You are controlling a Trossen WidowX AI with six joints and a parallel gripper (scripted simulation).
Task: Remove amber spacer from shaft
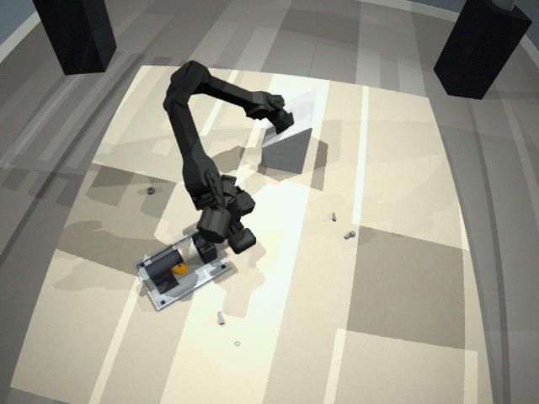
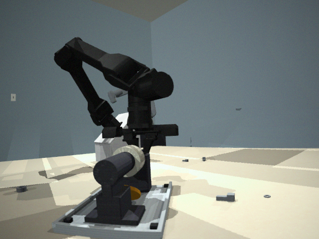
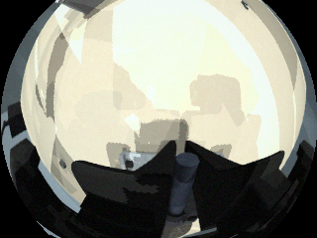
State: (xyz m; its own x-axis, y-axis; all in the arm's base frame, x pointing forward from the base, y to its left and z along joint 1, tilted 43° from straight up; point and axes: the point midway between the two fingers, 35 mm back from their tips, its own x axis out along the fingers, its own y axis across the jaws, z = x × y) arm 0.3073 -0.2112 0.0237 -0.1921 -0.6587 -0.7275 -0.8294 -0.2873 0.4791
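Observation:
The big dark housing block [image 1: 161, 263] [image 2: 105, 171] stands at one end of the tray [image 2: 108, 229] [image 1: 195, 289], its round barrel on top. The amber spacer [image 1: 178, 268] [image 2: 135, 193] is off the shaft, low in the tray beside the housing's foot. Cream spacers [image 1: 187, 251] [image 2: 139, 160] sit in line between the barrel and the dark rear support [image 1: 208, 253] [image 2: 147, 172]; their number is unclear. My gripper [image 3: 179, 145] [image 2: 143, 148] is shut on the dark shaft [image 3: 184, 185], whose end shows between the fingers. The shaft inside the spacers is hidden.
A grey sloped box [image 1: 285, 156] [image 2: 102, 151] stands behind the arm. A bolt [image 1: 221, 318] [image 2: 227, 197] and a small ring [image 1: 237, 343] [image 2: 267, 196] lie beyond the tray. A dark nut [image 1: 150, 190] [image 2: 21, 188] lies on the other side. Two small bolts [image 1: 333, 216] [image 1: 349, 235] lie farther off.

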